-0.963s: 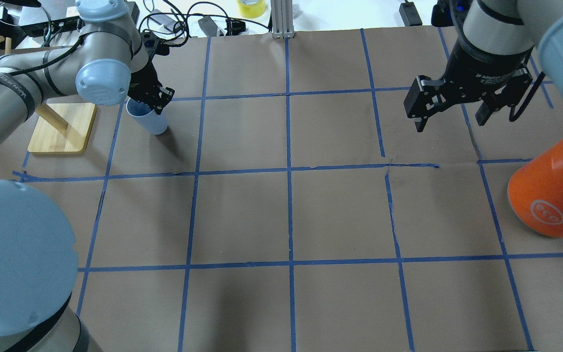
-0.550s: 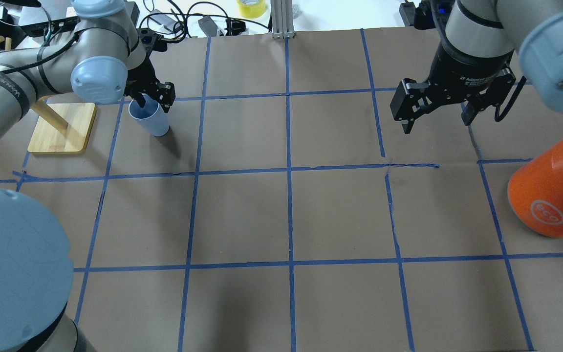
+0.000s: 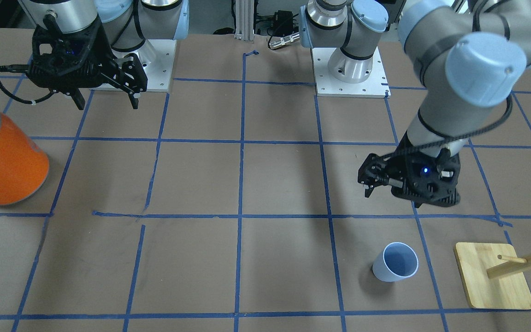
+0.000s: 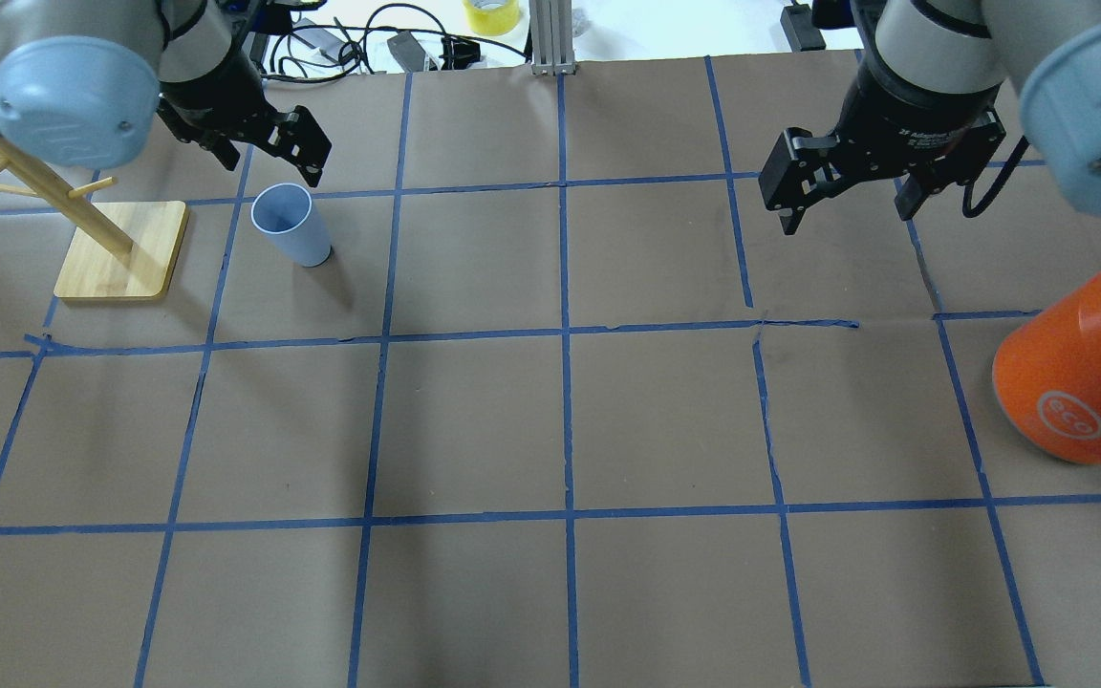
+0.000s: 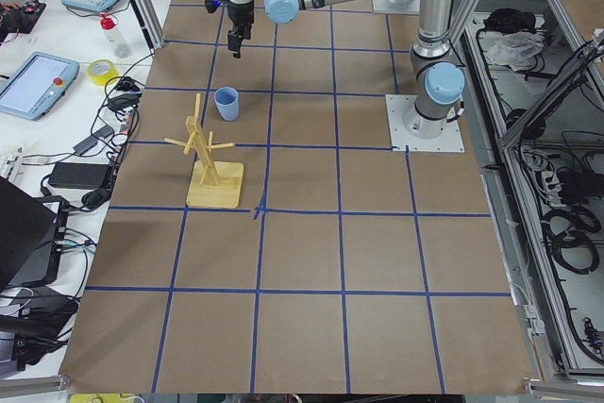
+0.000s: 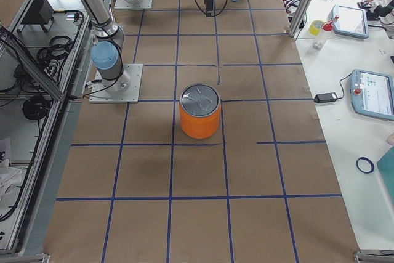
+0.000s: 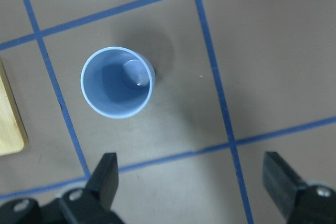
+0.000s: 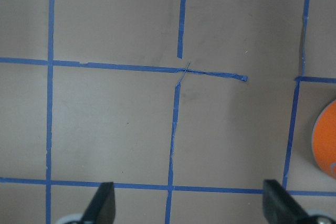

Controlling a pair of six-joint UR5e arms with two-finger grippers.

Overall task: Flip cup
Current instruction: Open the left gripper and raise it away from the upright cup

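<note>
The pale blue cup stands upright, mouth up, on the brown paper; it also shows in the front view and the left wrist view. My left gripper hangs open and empty well above it, not touching; in the front view it is clear of the cup. The left wrist view shows both fingers spread wide. My right gripper is open and empty over the far right squares, seen too in the front view.
A wooden peg rack stands just left of the cup. A large orange cylinder with a silver top sits at the top view's right edge. Cables and a yellow tape roll lie beyond the far edge.
My left gripper has let go of the cup's rim and lifted away; the cup stays upright where it was. The right gripper has shifted slightly left and farther away.
</note>
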